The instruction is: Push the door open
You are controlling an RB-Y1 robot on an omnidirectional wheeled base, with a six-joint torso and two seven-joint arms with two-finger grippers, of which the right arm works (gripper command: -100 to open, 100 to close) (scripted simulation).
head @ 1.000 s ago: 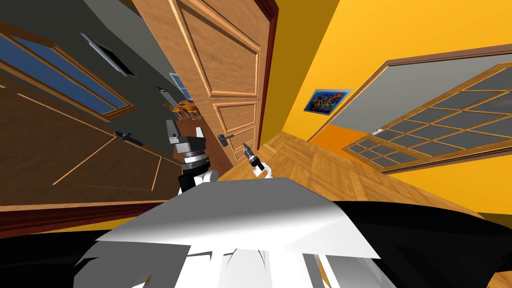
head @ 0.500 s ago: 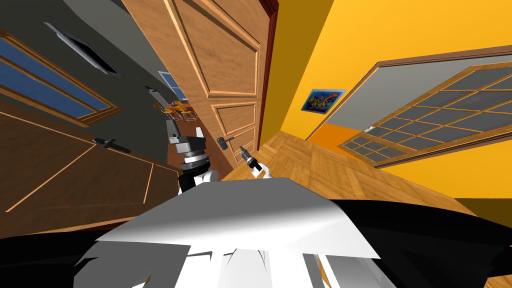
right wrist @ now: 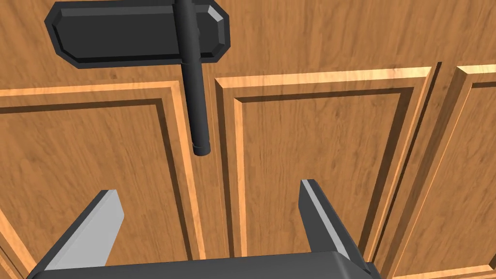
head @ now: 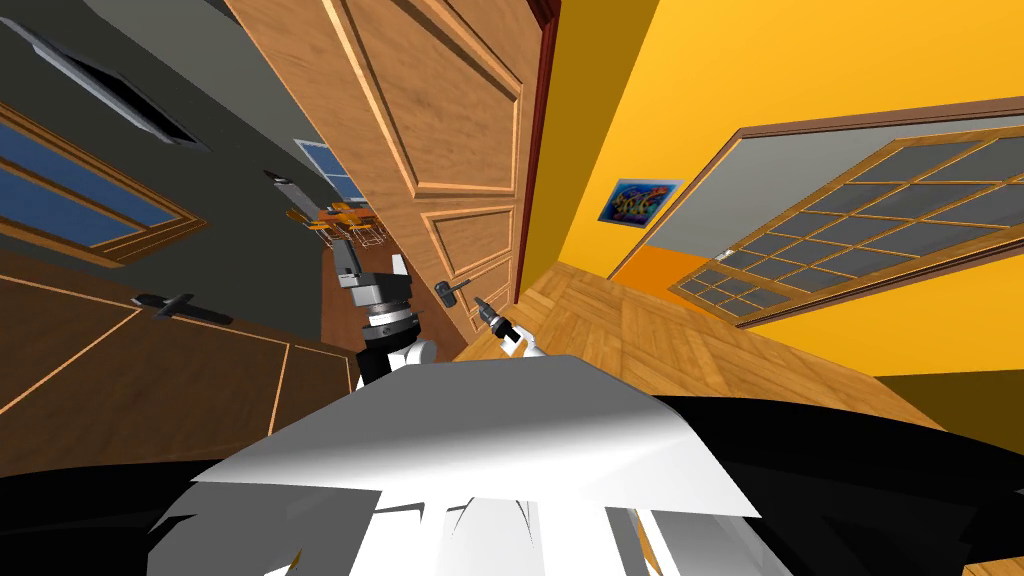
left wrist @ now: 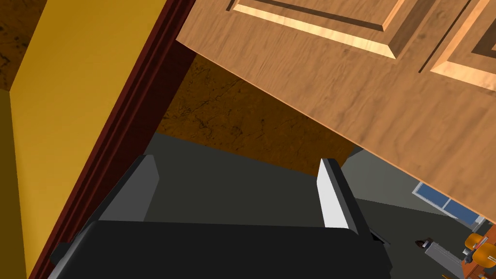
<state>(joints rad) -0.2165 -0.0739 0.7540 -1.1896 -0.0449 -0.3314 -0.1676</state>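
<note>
A light brown panelled wooden door (head: 440, 120) stands partly swung open, with a dark lever handle (head: 450, 289) low on its face. My right gripper (head: 481, 303) is open and close to that face. In the right wrist view it (right wrist: 208, 189) points at the panels just below the tip of the lever (right wrist: 196, 97) and its dark plate (right wrist: 121, 31), with nothing between its fingers. My left gripper (head: 373, 262) is open too. It (left wrist: 237, 162) sits in the gap between the door's free edge (left wrist: 387, 97) and the dark red frame (left wrist: 121, 145).
The dark red frame (head: 545, 150) meets a yellow wall (head: 750, 60) bearing a small picture (head: 640, 200) and a large glazed wooden frame (head: 860, 230). Wooden floor (head: 650, 340) lies to the right. A dark brown panel with a handle (head: 180, 307) is at left. Orange furniture (head: 340, 220) shows beyond the gap.
My whole head view has shifted: the dark brown panel and its handle have slid left and the gap beside the door looks wider. The right gripper sits slightly nearer the door's handle.
</note>
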